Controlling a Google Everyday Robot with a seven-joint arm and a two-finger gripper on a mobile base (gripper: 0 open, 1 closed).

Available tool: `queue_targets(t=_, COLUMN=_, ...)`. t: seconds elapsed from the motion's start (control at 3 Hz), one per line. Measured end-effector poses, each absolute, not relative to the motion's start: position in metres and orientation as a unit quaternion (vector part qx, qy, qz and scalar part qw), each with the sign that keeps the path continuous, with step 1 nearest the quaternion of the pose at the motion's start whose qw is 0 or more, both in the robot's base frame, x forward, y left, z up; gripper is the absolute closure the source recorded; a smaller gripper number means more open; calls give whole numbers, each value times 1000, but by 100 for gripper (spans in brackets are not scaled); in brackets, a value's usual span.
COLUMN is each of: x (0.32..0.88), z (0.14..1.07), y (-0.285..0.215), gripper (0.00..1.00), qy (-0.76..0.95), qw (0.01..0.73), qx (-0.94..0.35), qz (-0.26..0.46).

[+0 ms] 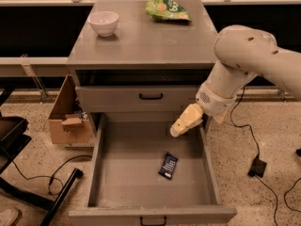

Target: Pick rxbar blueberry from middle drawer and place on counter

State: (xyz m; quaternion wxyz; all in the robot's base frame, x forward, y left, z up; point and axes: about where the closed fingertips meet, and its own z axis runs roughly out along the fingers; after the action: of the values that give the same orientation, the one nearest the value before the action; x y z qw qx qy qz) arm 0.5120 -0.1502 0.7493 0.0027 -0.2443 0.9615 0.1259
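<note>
While the gripper (178,129) hangs over the back of the open middle drawer (94,159), jaws open, and the rxbar blueberry (168,165) lies flat on the floor nearer the front, risk is clipping the near side wall or skidding the thin bar on descent.

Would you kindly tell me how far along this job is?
Done: the middle drawer is open. In hand: the end effector hangs over its back right, apart from the rxbar blueberry lying on the drawer floor. Left: grasp, lift, place on the counter.
</note>
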Motion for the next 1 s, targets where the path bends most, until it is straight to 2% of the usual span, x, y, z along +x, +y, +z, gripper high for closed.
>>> queue_targets(t=0.33, x=512, z=749, y=-145, gripper=0, qy=965, qw=-1, qx=-232, qz=119)
queue_targets(t=1.0, x=514, z=634, y=-100, gripper=0, qy=970, qw=-62, qx=-103, qz=209)
